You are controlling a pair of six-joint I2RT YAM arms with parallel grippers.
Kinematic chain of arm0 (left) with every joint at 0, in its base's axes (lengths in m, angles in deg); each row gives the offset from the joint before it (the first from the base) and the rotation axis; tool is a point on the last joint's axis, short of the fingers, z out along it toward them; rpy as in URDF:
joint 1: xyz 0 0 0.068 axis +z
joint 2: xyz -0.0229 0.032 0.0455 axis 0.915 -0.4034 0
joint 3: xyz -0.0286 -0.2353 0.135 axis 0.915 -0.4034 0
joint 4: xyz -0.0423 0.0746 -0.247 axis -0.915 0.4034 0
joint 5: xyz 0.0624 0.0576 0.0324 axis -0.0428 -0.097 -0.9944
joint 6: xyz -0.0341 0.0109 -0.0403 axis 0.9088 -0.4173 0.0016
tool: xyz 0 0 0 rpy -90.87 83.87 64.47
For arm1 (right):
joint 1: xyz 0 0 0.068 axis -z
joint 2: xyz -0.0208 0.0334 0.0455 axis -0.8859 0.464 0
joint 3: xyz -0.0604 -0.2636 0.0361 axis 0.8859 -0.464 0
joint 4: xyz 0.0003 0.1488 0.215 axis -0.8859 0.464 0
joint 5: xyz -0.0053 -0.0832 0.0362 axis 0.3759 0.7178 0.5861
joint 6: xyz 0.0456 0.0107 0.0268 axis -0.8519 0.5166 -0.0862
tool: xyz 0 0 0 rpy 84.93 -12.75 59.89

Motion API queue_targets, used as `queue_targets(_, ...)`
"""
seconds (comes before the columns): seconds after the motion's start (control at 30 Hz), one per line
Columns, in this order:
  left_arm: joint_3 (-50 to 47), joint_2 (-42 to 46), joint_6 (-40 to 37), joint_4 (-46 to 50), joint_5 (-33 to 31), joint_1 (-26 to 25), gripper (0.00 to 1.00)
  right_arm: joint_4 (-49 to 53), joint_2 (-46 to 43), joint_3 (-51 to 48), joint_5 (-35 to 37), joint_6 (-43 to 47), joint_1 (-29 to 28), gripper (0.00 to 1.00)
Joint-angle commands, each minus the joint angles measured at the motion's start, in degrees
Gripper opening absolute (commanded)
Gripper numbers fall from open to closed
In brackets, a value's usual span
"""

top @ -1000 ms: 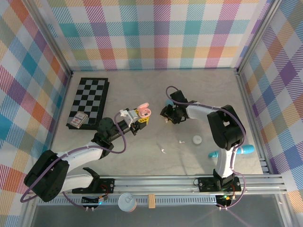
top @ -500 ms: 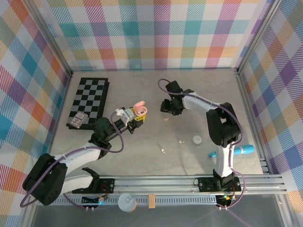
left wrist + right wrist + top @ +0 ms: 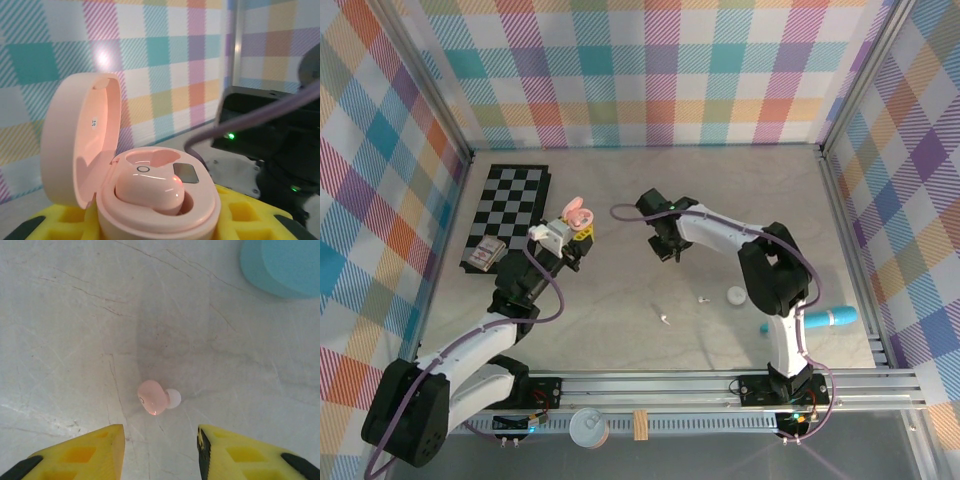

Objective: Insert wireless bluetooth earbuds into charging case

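Observation:
My left gripper [image 3: 576, 228] is shut on an open pink charging case [image 3: 580, 211], held near the checkerboard's right edge. In the left wrist view the case [image 3: 150, 210] sits between yellow fingers [image 3: 245, 215] with its lid up, and one pink earbud [image 3: 150, 192] lies in a socket. A second pink earbud [image 3: 151, 397] with a white tip lies on the table, just ahead of my right gripper [image 3: 160, 450], whose jaws stand open and empty. In the top view the right gripper [image 3: 663, 247] hangs over the table's middle. Two white earbuds [image 3: 702, 299] [image 3: 664, 320] lie nearer the front.
A light blue case [image 3: 282, 262] lies just beyond the loose pink earbud. A white case [image 3: 737, 295] and a turquoise tube [image 3: 823, 320] lie to the right. The checkerboard [image 3: 510, 205] with a small box [image 3: 485, 255] on it lies at the left.
My left arm has carried the pink case back and left, toward the checkerboard. The right gripper has risen a little.

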Motion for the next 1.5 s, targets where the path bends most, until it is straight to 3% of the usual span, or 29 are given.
queue_targets(0.0, -0.23, 1.42, 0.37, 0.31, -6.47, 1.35, 0.25, 2.61, 2.97, 2.34, 8.16, 4.62, -1.60, 0.41)
queue_targets(0.43, 0.18, 3.05, 1.25, 2.03, -5.99, 2.93, 0.25, 3.94, 8.37, 6.56, 13.43, 7.59, -3.46, 0.36)
queue_targets(1.47, 0.20, 2.91, 1.43, 1.72, -4.71, 2.92, 0.25, 7.76, 12.88, 9.06, 14.45, 6.04, -3.45, 0.27)
